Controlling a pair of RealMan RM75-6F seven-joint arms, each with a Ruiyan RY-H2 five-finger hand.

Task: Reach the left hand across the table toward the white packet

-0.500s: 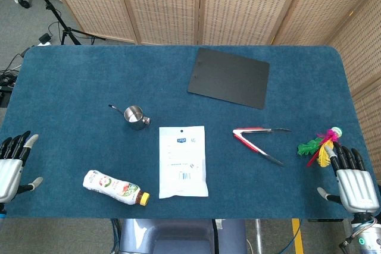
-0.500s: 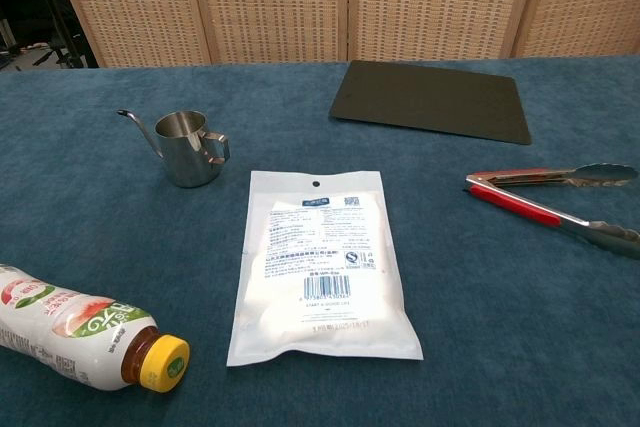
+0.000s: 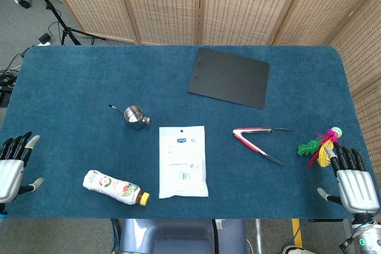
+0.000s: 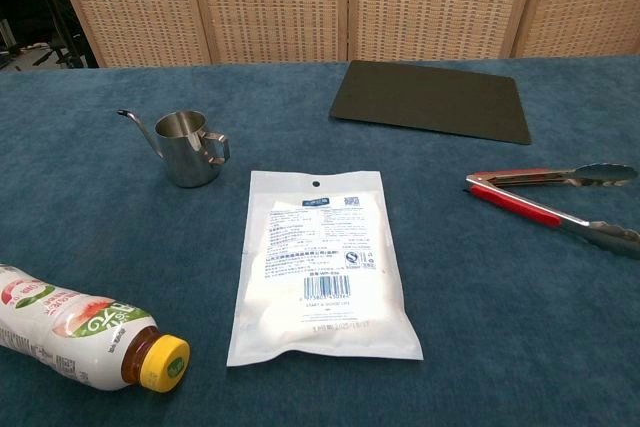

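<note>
"Where are the hands?"
"Only the head view shows them. The left hand (image 3: 12, 168) and right hand (image 3: 352, 182) sit at the worktop (image 3: 71, 81) edges, fingers apart, holding nothing."
"Any change?"
"The left hand stayed where it was."
"And the packet (image 4: 322, 262)?"
"Flat, white, in the middle, between bottle (image 4: 80, 340) and tongs (image 4: 560, 202)."

The table (image 3: 71, 87) is covered in deep blue cloth. At centre lies a white packet (image 3: 183, 160) with blue and black print and a barcode. Lower left, the bottle (image 3: 114, 187) has a white label with red and green, and a yellow cap. The pitcher (image 3: 134, 116) is shiny steel. Upper right, the mat (image 3: 229, 77) is black. The tongs (image 3: 257, 139) are red and silver. At the right edge is a toy (image 3: 320, 146) with green, pink and yellow feathers. Both hands (image 3: 351, 182) are grey with black fingers. Behind, the screens (image 3: 161, 4) are tan woven.
</note>
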